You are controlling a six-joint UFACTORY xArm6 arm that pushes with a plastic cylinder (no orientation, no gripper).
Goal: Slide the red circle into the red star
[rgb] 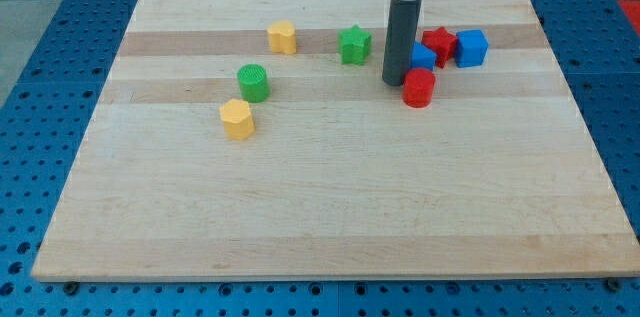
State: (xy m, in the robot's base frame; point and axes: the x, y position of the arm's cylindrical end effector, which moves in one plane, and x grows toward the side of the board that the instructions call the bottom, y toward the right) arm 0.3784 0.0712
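Observation:
The red circle is a short red cylinder on the wooden board, right of centre near the view's top. The red star lies just above it and a little to the right. A small blue block sits between them, touching the star's left side. My tip stands right at the red circle's left edge, touching or nearly touching it. The rod hides part of the small blue block.
A blue cube sits right of the red star. A green star, a yellow block, a green cylinder and a yellow hexagonal block lie to the view's left. The wooden board rests on a blue perforated table.

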